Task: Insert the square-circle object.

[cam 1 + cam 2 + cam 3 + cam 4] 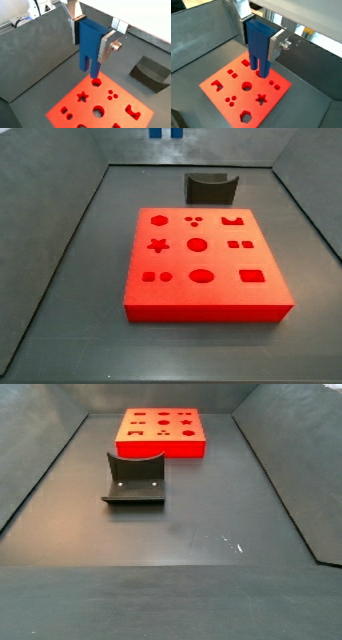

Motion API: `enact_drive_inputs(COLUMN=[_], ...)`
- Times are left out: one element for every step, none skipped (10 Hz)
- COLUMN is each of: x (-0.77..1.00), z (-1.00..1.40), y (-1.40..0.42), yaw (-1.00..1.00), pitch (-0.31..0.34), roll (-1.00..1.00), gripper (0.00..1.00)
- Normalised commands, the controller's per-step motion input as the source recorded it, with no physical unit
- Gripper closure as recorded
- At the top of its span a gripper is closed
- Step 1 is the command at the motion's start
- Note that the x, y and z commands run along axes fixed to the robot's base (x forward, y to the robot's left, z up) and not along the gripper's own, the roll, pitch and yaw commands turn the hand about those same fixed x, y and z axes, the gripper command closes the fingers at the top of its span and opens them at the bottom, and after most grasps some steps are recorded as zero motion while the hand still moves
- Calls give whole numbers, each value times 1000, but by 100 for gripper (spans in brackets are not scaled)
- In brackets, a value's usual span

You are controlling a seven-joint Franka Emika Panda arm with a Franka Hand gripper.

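The gripper (92, 35) is hanging high above the counter (80, 278), its jaws pinching the square-circle object (91, 44) by the narrow edges of the blue body, with the two thin legs pointing down. In both wrist views the piece (258, 42) is sitting upright between the silver fingers (278, 44), well clear of the red board (218, 82) below. In a side view only the very tip of the blue piece (164, 133) is showing at the far edge, above and behind the dark grey holder (211, 188); the board (201, 293) is lying nearer.

The step in hand looks like the carry: the piece is lifted and held, not yet lined up over its slot. The next move calls for travelling over the board, finding the paired square and round holes (241, 245), matching each leg to its own shape, then lowering straight without tilt
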Motion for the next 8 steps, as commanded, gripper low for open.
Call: enact_drive_inputs(x=[203, 214, 191, 189, 263, 231, 260, 120], z=[-811, -783, -711, -683, -671, -609, -514, -443], y=[-543, -506, -494, -511, -503, -477, -431, -297], yaw=[0, 0, 0, 0, 14, 9, 0, 0], pitch=[-220, -231, -219, -187, -141, -111, 0, 31], roll=[47, 36, 51, 81, 127, 164, 216, 337], gripper=[100, 100, 100, 100, 100, 100, 100, 100])
